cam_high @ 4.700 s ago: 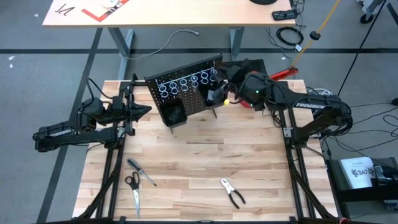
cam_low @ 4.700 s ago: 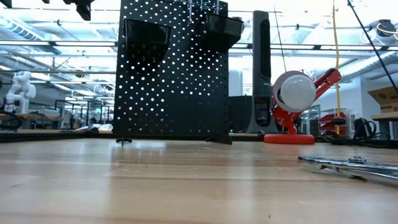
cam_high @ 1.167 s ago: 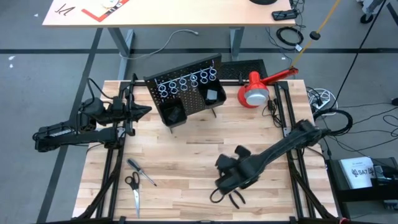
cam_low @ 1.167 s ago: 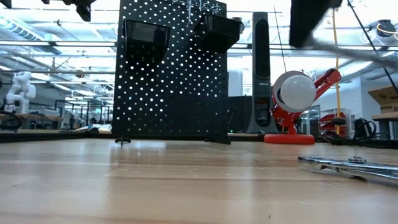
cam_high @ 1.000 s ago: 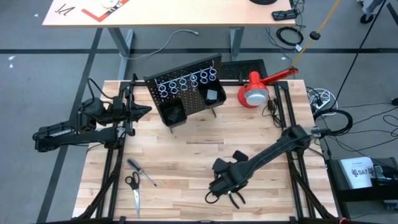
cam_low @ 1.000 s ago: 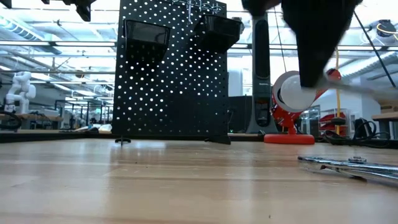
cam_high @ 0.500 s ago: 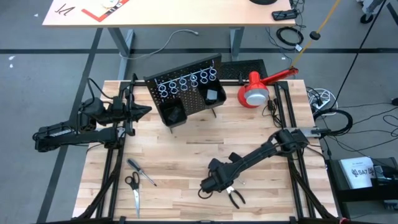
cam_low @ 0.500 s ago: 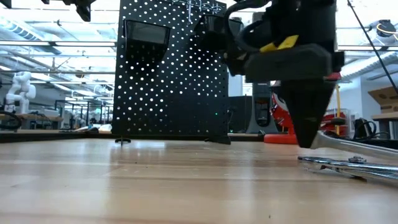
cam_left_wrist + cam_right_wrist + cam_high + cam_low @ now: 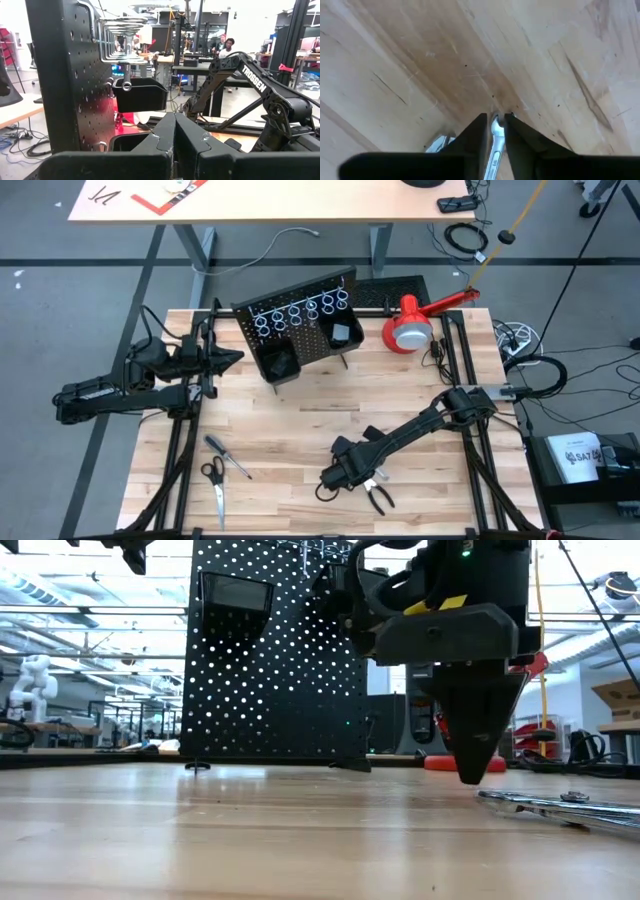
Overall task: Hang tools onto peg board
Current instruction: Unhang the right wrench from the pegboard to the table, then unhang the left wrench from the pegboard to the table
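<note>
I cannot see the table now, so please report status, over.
Right gripper down low, fingers slightly apart astride silver wrench beside black-handled pliers. Left gripper shut, waiting beside black perforated peg board. Nothing blocking.

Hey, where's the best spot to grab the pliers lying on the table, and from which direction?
Probably the silver head of the pliers, taken from straight above: they lie flat on the table, handles splayed. The right gripper straddles the wrench beside that head, fingers slightly apart.

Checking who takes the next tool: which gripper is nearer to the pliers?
Right. The right gripper hangs directly beside the pliers at the table's front; the left gripper waits far off, by the peg board.
</note>
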Available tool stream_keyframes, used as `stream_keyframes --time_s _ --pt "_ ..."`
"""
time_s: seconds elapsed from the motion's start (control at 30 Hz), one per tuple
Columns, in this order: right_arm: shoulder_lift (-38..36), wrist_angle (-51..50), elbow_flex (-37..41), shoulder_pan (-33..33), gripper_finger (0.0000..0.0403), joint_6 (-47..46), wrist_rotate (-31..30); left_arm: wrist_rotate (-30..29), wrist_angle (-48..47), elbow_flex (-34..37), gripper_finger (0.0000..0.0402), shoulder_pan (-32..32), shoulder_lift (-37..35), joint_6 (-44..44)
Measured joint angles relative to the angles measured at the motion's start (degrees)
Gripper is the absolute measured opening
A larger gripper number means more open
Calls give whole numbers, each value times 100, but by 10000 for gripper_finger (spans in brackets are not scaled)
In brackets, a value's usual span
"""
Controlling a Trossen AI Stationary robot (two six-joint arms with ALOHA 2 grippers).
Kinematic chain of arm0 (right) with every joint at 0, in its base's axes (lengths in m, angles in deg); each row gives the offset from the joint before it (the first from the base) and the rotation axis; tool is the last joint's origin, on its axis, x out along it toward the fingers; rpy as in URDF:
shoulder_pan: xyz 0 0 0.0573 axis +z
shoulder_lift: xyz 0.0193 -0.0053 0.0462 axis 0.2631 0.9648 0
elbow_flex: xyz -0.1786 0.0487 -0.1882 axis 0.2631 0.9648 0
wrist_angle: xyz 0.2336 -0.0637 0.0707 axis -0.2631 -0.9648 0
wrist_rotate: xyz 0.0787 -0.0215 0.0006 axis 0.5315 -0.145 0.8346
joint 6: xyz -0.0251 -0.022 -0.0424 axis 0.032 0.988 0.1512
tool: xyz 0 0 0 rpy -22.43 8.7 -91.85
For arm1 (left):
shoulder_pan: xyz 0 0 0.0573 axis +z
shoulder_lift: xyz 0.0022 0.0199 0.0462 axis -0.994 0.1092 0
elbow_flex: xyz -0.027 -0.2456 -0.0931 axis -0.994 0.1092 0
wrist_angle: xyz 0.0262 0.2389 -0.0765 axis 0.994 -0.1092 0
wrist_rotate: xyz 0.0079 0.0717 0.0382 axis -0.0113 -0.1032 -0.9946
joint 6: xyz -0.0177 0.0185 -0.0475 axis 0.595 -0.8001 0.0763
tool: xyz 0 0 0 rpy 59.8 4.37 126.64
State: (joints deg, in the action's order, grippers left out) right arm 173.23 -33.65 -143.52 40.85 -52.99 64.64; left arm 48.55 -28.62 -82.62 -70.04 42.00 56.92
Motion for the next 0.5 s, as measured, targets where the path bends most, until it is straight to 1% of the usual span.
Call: stream_keyframes --time_s 0.1,0.27,0.4,0.5 --pt "0 1 0 -3 97 86 -8 0 0 0 13 0 0 -2" --pt "-117 6 0 29 159 530 -266 0 0 0 13 -2 0 -2" --pt "-547 87 -4 100 186 931 -967 0 -23 0 13 -1 -1 -2" --pt "-1024 191 -4 139 190 1259 -1747 0 -38 0 13 0 0 -4"
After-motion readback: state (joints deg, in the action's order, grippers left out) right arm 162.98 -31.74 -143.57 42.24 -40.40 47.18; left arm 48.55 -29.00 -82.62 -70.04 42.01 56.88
